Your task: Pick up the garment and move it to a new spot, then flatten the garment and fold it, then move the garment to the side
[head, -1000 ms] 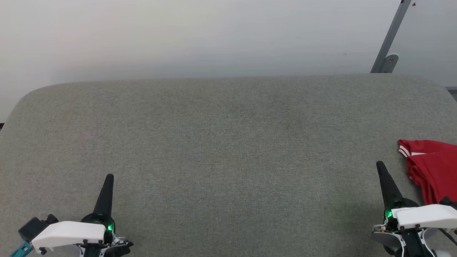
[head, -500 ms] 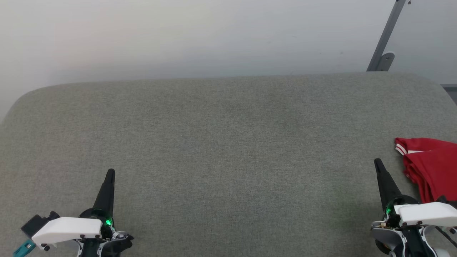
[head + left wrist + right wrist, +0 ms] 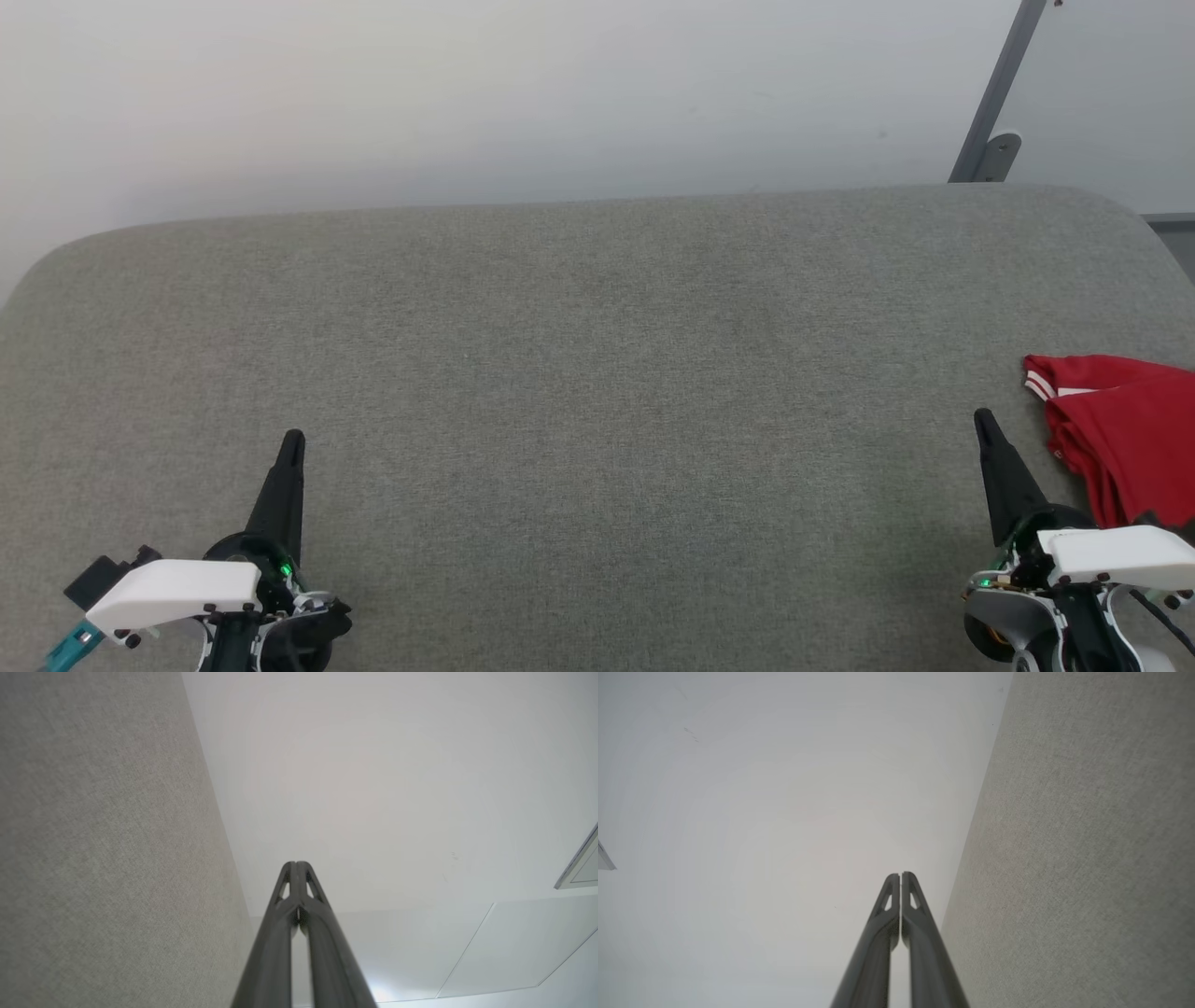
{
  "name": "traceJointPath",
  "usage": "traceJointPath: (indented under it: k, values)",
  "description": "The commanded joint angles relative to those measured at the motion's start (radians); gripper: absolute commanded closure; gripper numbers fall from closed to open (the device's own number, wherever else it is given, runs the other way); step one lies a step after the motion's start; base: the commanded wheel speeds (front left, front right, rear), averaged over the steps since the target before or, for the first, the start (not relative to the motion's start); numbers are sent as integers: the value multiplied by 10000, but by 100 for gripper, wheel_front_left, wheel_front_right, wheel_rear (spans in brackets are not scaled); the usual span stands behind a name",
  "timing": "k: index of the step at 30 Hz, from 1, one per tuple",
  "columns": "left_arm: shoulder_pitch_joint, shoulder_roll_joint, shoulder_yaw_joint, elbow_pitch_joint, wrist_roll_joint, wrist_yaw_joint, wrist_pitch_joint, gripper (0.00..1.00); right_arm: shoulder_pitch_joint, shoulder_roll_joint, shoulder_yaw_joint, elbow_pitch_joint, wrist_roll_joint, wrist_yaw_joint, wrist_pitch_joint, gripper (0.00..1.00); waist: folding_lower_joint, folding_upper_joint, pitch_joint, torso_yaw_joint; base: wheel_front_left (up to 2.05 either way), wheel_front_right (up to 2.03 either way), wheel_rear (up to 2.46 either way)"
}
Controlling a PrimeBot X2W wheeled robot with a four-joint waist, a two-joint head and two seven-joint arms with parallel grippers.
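The garment (image 3: 1125,425), red cloth with white stripe trim at one corner, lies folded at the right edge of the grey fabric surface (image 3: 597,373), partly cut off by the head view's border. My right gripper (image 3: 982,422) is shut and empty, its tip just left of the garment, apart from it. At the lower left my left gripper (image 3: 293,441) is shut and empty too, far from the garment. Each wrist view shows its own fingers pressed together, left gripper (image 3: 296,864) and right gripper (image 3: 900,875), with nothing between them.
The wide grey fabric surface has rounded far corners and a pale wall (image 3: 523,93) behind it. A grey metal pole with a bracket (image 3: 995,154) rises at the far right corner.
The whole head view has shifted slightly, so the camera has moved. Both grippers stay shut and the garment lies as before.
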Motion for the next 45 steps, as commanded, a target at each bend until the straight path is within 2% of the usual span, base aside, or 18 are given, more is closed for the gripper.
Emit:
traceJointPath:
  k: [1,7,45]
  values:
    - [-127,-17,51,25,-245,20,77,100,-156,37,13,45,229,-3,50,100,-1,-1,3,-14,0,0,0]
    - [-214,-94,109,60,-508,21,188,100,-205,43,15,98,590,-3,131,100,-1,-1,12,-66,0,0,0]
    - [-210,-131,165,59,-429,22,233,100,-165,41,16,94,570,-3,104,100,-1,-1,12,-69,0,0,0]
